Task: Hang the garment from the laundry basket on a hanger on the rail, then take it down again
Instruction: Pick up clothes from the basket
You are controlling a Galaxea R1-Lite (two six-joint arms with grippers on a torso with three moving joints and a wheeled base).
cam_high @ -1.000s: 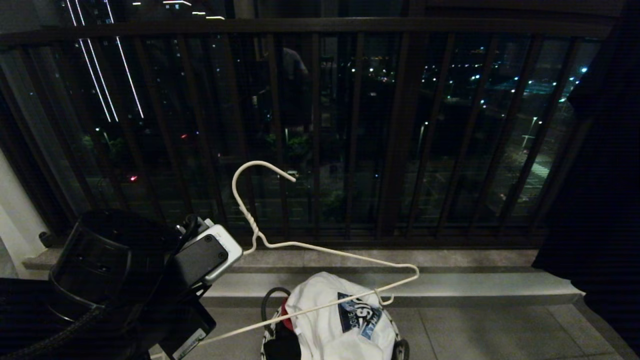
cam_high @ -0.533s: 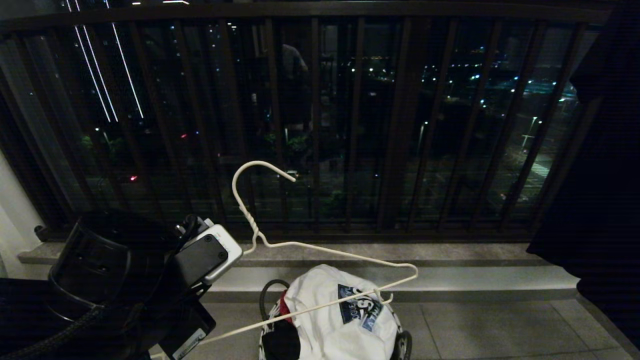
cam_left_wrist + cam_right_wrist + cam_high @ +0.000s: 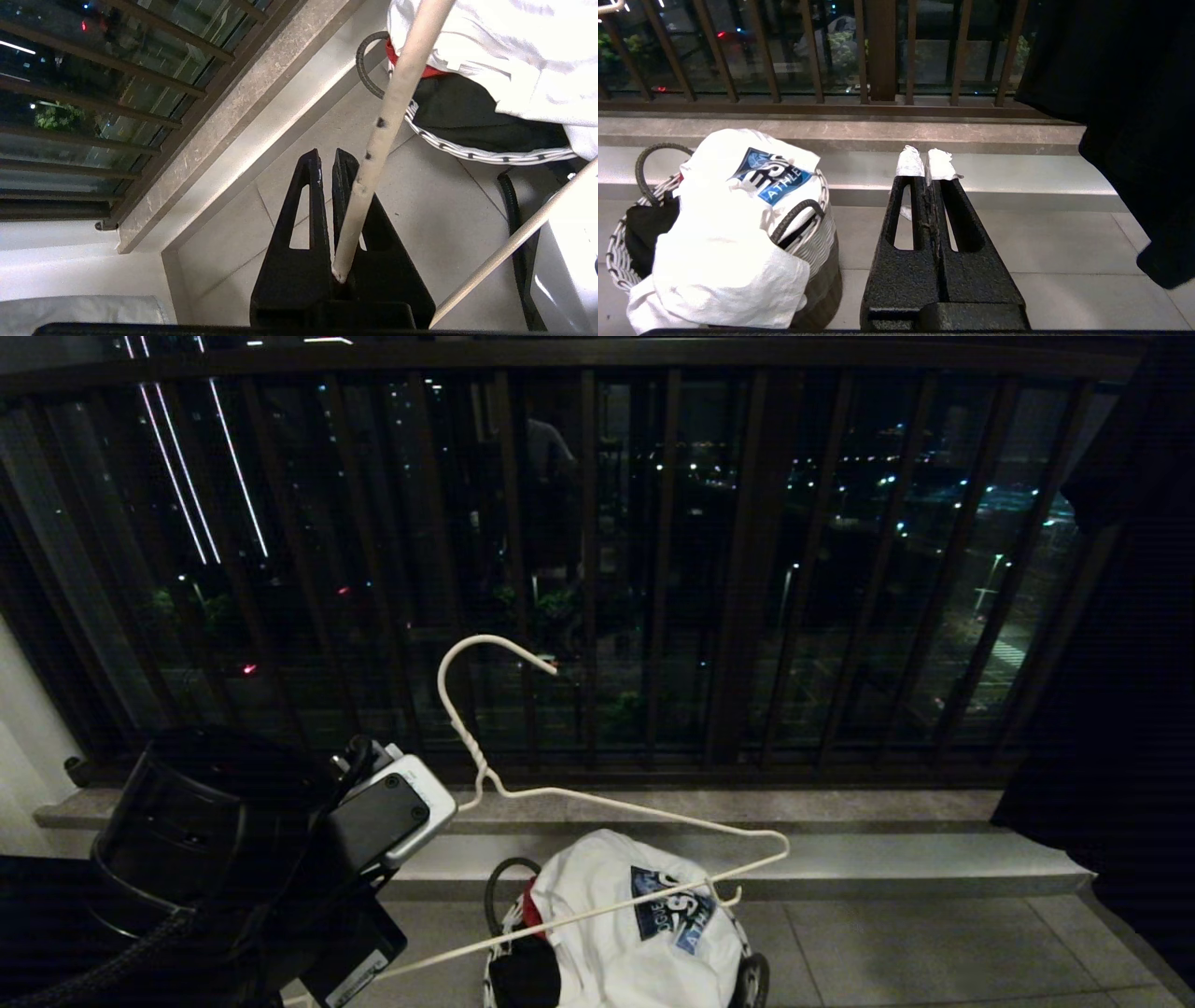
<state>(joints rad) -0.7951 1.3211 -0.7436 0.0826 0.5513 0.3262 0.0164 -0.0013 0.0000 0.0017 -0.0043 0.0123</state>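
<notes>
Left gripper [image 3: 325, 161] sits at the lower left of the head view, its two black fingers nearly closed and clamped on the upper wire of the hanger [image 3: 597, 803]. In the left wrist view the pale wire leaves the base of the fingers and runs up toward the upper right of the frame. In the head view the thin white hanger stretches from lower left to centre right, its long axis slanting slightly upward, its hook curling up in mid-frame in front of the dark railing [image 3: 597, 569].

Directly below the hanger, at bottom centre of the head view, lies the garment [image 3: 644, 943], a white T-shirt with a blue print, heaped over the rim of the laundry basket [image 3: 822, 242]. The hanger's far shoulder end hangs just above the print; whether it touches the cloth cannot be told. A red cloth [image 3: 420, 71] and a black garment [image 3: 525, 975] lie beside it in the basket.

Right gripper [image 3: 927, 163], seen only in its own wrist view, is closed and empty, with the basket at that frame's lower left and bare floor tiles [image 3: 1064, 252] ahead. It looks the freer arm to lift the shirt. A stone ledge [image 3: 840, 868] rises behind the basket, and dark hanging fabric [image 3: 1120, 709] fills the right edge. No hanging rail is in view.
</notes>
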